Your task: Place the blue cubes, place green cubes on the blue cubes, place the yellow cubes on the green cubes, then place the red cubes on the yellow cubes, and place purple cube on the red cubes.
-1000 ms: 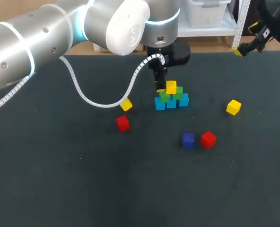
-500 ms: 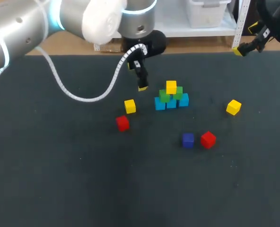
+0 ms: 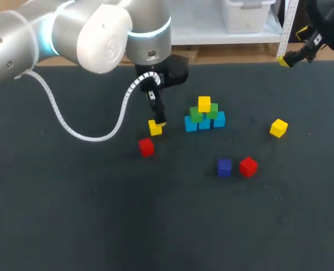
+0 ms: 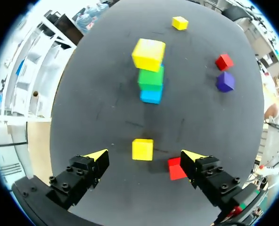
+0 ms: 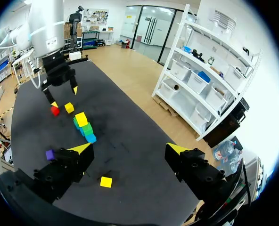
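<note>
Lining up on a loose yellow cube for the yellow layer.

Head view: left gripper [image 3: 156, 119] pointing straight down just over yellow cube [image 3: 154, 128], stack [image 3: 204, 114] waiting beside it. Left wrist: spread wide, gripping nothing, cube untouched between the fingers, red cube [image 4: 176, 168] by one finger. Right wrist: right gripper [image 5: 128, 149] open, empty, parked well apart from the stack.

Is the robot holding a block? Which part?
Nothing. The left gripper is open over a yellow cube, not gripping it; the right gripper is open and empty.
</note>
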